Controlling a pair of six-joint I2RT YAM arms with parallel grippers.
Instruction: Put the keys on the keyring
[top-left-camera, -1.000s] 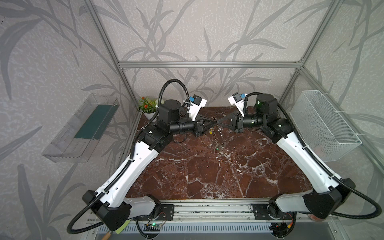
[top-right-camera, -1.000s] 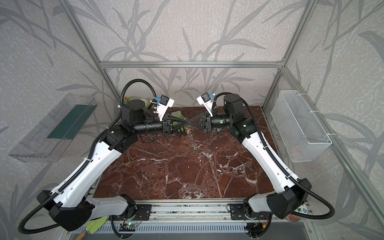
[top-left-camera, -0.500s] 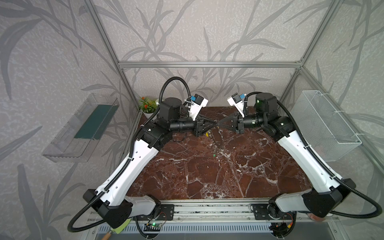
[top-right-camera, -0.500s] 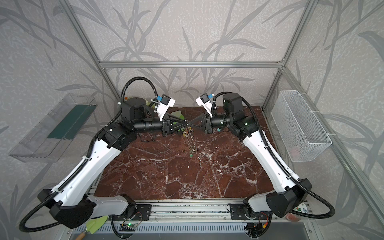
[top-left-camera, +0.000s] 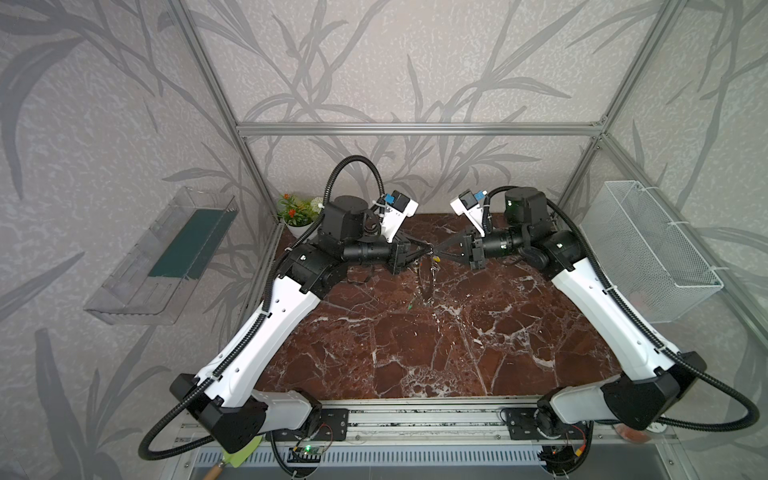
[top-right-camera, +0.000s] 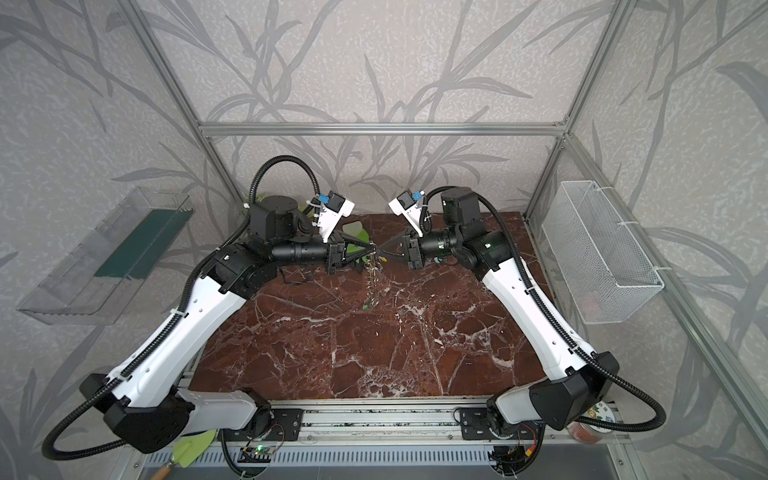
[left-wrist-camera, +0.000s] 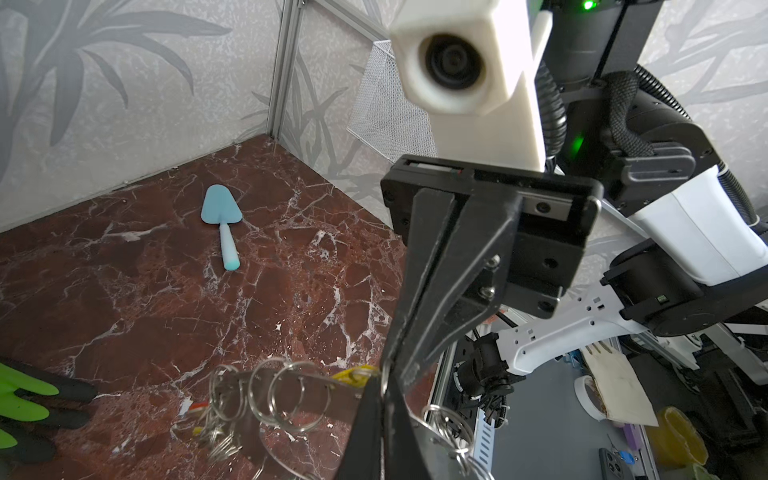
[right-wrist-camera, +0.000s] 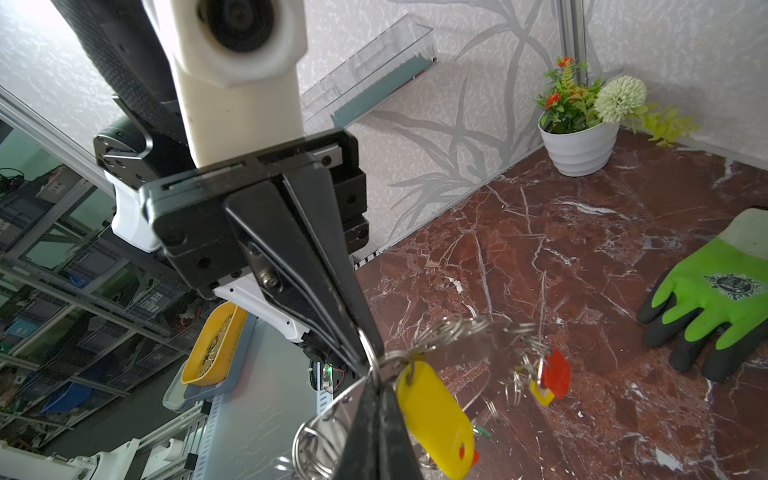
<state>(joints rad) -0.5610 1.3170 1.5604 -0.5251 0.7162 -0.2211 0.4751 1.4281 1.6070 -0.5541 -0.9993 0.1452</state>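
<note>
Edgewise, the keyring hangs downward (keys dangling alongside).

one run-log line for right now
left gripper jaws shut | right gripper jaws shut | flat grey metal keyring pinched between both | yellow-tagged key hanging at rim

We count two hands, the left hand and the right hand, and one keyring. Three tags show clearly: one big yellow tag, one small yellow tag and one red tag. We also count one glove, one blue trowel, one plant and two baskets.
</note>
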